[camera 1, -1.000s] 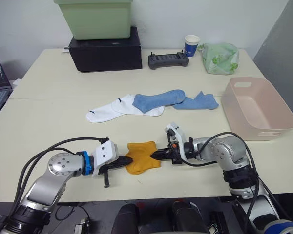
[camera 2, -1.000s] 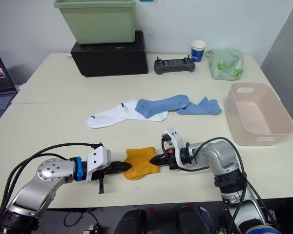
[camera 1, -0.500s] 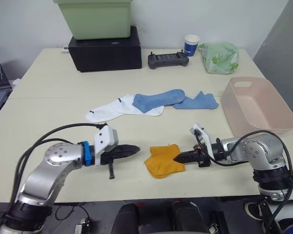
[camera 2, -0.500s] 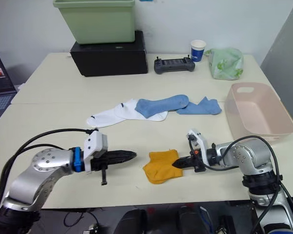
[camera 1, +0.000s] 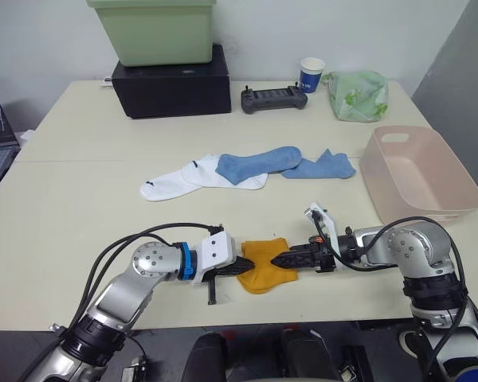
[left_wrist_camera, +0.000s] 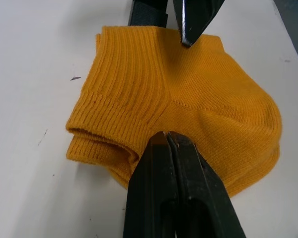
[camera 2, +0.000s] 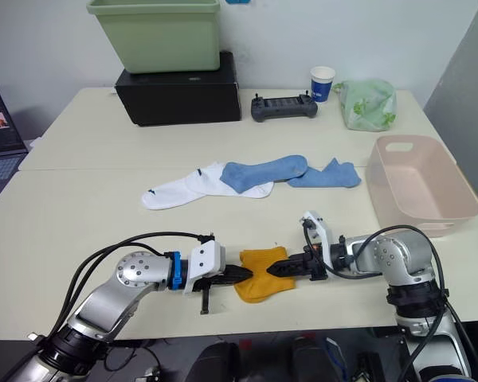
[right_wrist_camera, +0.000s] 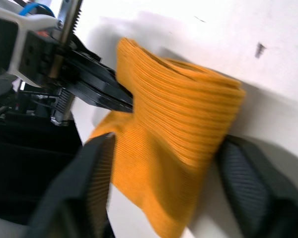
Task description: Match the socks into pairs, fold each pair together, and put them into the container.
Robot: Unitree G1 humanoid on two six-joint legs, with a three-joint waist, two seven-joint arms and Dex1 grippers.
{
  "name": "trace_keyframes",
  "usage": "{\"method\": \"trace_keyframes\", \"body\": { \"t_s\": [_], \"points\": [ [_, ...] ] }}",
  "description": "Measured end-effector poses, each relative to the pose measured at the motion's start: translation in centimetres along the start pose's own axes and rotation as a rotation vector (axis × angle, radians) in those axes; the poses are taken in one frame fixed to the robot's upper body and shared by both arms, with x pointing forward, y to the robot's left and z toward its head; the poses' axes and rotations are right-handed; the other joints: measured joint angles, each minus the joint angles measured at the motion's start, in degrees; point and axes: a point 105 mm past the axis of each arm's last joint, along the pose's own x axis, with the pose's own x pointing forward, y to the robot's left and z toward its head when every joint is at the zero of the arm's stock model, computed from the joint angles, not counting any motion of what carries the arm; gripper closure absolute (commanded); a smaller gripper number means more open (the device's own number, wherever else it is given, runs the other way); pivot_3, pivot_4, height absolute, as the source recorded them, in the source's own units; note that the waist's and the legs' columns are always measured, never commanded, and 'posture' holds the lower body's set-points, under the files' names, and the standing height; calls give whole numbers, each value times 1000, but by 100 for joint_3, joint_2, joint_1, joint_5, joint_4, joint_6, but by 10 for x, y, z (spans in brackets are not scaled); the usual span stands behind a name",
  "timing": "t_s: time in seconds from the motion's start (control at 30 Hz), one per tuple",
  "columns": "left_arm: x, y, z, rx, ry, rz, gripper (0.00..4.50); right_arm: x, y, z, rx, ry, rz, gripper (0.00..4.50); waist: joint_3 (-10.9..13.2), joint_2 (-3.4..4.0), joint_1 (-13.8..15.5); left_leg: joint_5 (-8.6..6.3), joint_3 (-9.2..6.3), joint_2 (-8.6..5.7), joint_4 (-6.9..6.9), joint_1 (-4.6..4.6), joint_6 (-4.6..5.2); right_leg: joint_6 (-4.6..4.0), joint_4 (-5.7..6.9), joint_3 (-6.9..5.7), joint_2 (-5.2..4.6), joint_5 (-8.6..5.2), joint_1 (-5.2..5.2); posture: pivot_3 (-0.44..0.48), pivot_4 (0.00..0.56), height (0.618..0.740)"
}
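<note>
Legibly, no brand or writing anywhere; only a small dark mark on the white sock (camera 1: pixel 174 181) and a white pattern on the blue paper cup (camera 1: pixel 311 74). Folded mustard-orange pair (camera 1: pixel 264 260) flat on the bench (camera 1: pixel 80 207) near the front edge, directly between the two hands. Left hand (camera 1: pixel 245 267) at its left edge, fingers pressed together, tips touching the fabric at the cuff fold. Right hand (camera 1: pixel 280 259) at its right edge, fingers spread wide either side of the folded bundle, seen from the right wrist. Light blue socks (camera 1: pixel 259 161) overlapping the white ones mid-bench, well apart from both hands. Pale pink tub (camera 1: pixel 421 177) at far right.
</note>
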Motion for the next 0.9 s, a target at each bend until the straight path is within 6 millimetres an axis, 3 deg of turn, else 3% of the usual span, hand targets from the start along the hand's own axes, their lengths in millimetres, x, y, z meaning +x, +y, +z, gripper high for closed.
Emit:
{"method": "trace_keyframes", "body": {
  "t_s": [0.63,0.73,0.9],
  "points": [
    [1,0,-2,9,-3,-11,4500,34,15,-1,99,-2,90,10,-48,-7,-18,0,-1,8,-10,7,0,0,-1,0,2,0,0,0,150,740],
    [0,-1,-2,6,-4,-6,4500,35,14,-1,96,-7,85,580,-48,-7,-18,0,-2,9,-10,7,0,0,-1,1,2,0,0,0,150,740],
    [-1,-2,-2,-6,-8,4,4500,31,6,-9,98,24,52,2392,-48,-6,-13,0,-1,7,-12,1,0,0,-5,0,2,0,-5,0,150,740]
  ]
}}
